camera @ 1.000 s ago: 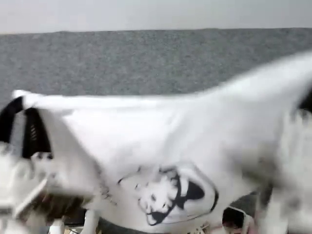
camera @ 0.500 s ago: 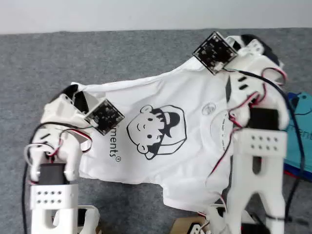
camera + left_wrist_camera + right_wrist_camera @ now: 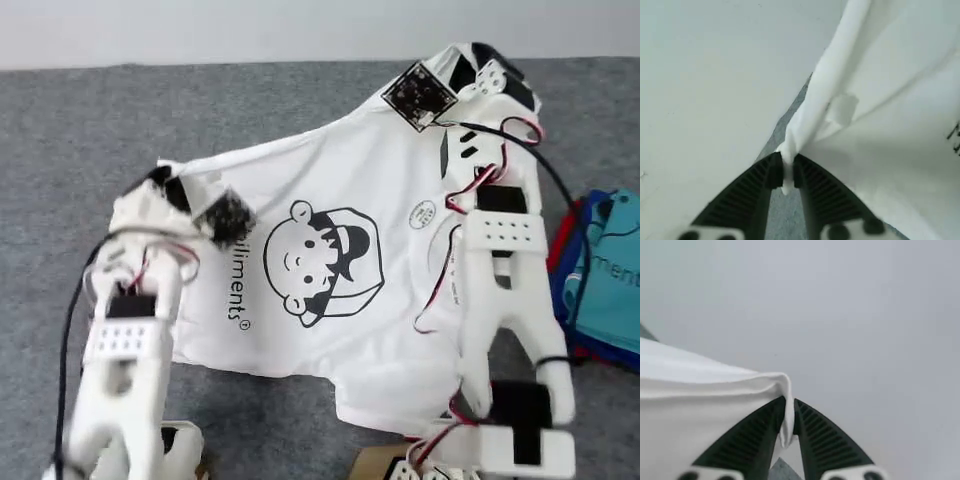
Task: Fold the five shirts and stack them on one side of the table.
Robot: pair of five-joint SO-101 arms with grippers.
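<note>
Table [image 3: 300, 110], grey: a white shirt [image 3: 330, 190], print up, is spread across it. A teal shirt [image 3: 615, 270] is laid at the table's right side. The white shirt's far corners are held by the left gripper [image 3: 785, 170] and right gripper [image 3: 788, 410], jaws clamped on the cloth.

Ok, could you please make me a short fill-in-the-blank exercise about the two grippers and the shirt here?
1. The left gripper and the right gripper are both shut on a ____ shirt.
2. Its printed picture faces ____.
3. The table under it is ____.
Missing words: white; up; grey.
</note>
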